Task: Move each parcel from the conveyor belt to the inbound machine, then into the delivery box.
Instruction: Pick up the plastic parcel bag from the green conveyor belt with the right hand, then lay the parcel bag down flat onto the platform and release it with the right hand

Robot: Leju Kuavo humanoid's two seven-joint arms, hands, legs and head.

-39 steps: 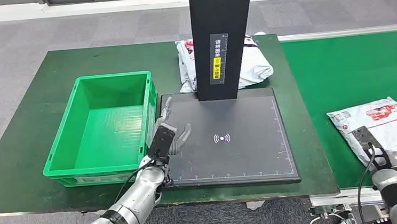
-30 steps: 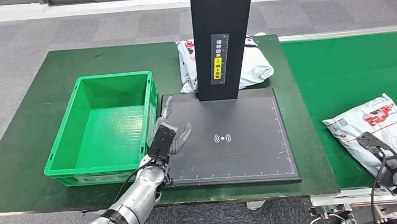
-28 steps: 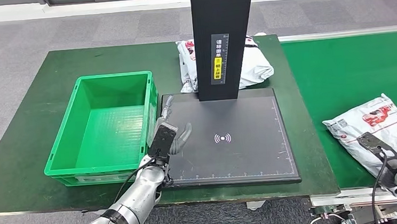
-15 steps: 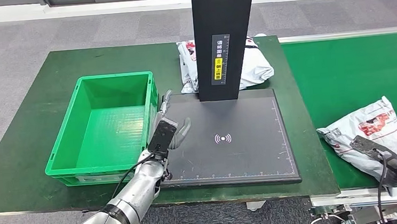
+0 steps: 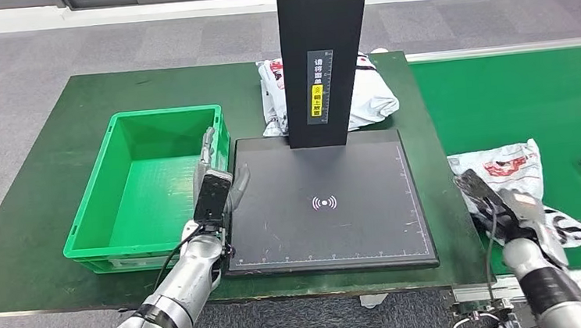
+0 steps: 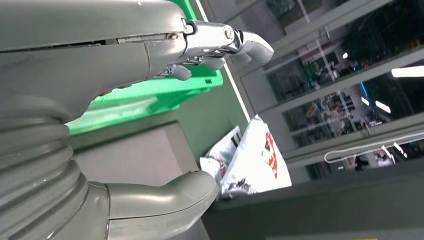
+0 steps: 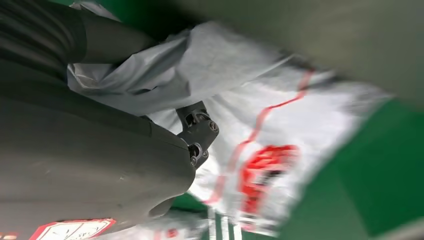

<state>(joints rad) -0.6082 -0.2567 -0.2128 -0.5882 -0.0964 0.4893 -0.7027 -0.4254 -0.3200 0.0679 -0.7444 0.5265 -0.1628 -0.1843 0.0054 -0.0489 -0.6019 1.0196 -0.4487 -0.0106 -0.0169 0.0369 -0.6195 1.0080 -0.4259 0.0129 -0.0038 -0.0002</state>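
Head view shows you the right robot hand (image 5: 510,208) gripping the parcel (image 5: 507,174) at the conveyor belt's (image 5: 517,99) near-left edge, likely for lifting onto the inbound machine (image 5: 329,200); the left robot hand (image 5: 215,187), empty with fingers apart, waits by the delivery box (image 5: 148,183).

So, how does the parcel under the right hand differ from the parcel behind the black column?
The parcel on the conveyor belt lies crumpled with the right hand gripping it; the parcel behind the column lies on the green table, untouched and partly hidden by the column. Both are white bags with red print.
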